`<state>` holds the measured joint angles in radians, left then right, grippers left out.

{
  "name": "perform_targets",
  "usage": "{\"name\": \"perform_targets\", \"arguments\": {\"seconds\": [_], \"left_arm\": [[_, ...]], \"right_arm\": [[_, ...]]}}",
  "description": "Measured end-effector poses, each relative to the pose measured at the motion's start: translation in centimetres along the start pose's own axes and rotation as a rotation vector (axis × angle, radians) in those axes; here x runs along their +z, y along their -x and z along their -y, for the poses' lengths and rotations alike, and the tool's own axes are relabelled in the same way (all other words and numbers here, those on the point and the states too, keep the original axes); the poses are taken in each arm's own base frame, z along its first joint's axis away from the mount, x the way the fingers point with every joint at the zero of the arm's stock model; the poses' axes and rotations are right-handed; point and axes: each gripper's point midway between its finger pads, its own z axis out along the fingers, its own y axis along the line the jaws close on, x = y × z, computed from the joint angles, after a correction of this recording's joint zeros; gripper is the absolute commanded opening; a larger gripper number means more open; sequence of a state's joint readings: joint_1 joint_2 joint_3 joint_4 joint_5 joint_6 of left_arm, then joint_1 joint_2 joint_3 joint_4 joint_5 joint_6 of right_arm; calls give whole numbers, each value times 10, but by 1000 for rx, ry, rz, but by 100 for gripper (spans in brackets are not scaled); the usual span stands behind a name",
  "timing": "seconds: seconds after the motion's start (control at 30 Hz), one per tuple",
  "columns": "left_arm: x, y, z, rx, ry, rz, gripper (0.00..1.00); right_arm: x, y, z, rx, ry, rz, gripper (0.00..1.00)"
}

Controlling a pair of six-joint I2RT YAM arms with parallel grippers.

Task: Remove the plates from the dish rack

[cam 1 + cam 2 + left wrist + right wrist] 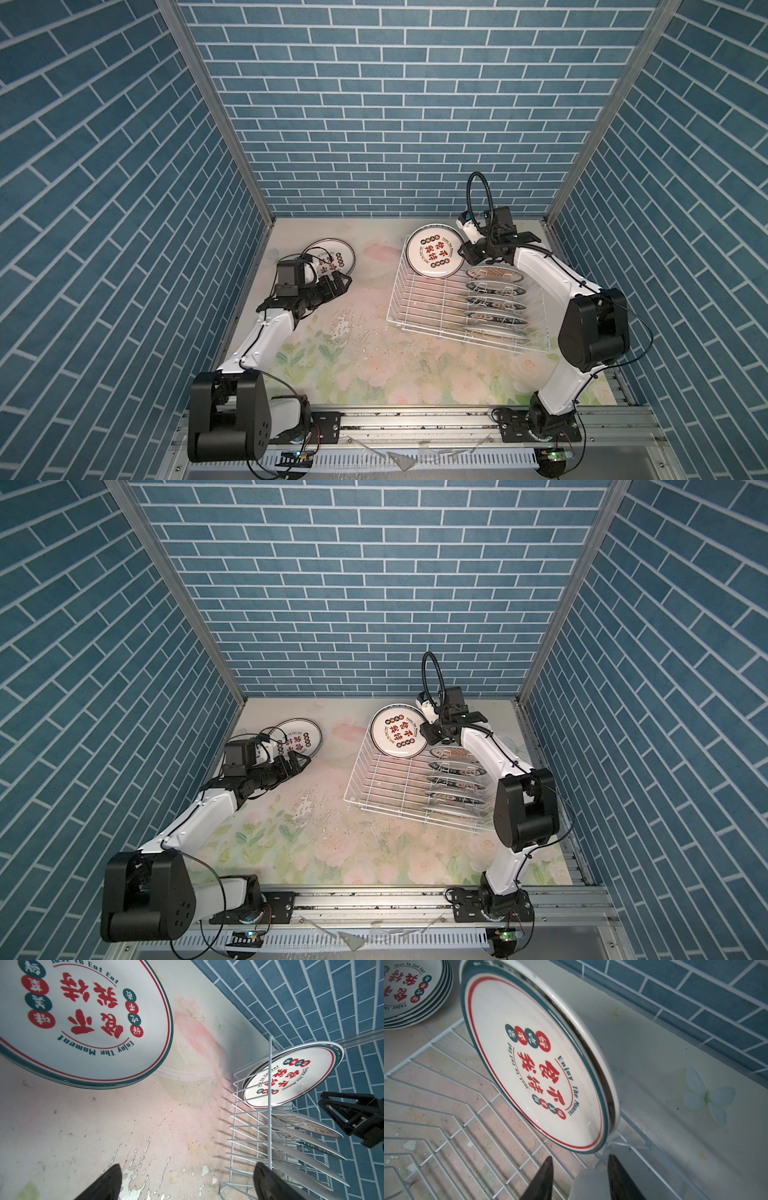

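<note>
My left claw [188, 1165] hangs wide apart beside the stacked plates [337, 252]. My right claw [580, 1157] is just short of the rim of a tilted plate [434, 255] in the dish rack [419, 300]; part open, empty

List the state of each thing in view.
dish rack, left rows empty.
leaning plate, tilted back at the dish rack's far end.
racked plates, on edge in its right rows.
stacked plates, flat on the table.
left tool, open, empty, beside stacked plates.
right tool, just short of leaning plate's rim; part open, empty.
</note>
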<state>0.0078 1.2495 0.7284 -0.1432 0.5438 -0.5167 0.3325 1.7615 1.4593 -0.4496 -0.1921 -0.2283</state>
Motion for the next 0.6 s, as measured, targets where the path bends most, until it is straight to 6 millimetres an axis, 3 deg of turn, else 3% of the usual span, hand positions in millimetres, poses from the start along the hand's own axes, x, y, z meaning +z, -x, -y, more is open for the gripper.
{"name": "perform_targets", "arguments": {"seconds": [0.6], "left_arm": [[-2,1,2,5,-3,8,99]], "right_arm": [[24,-6,4,94,0,-12,45]]}}
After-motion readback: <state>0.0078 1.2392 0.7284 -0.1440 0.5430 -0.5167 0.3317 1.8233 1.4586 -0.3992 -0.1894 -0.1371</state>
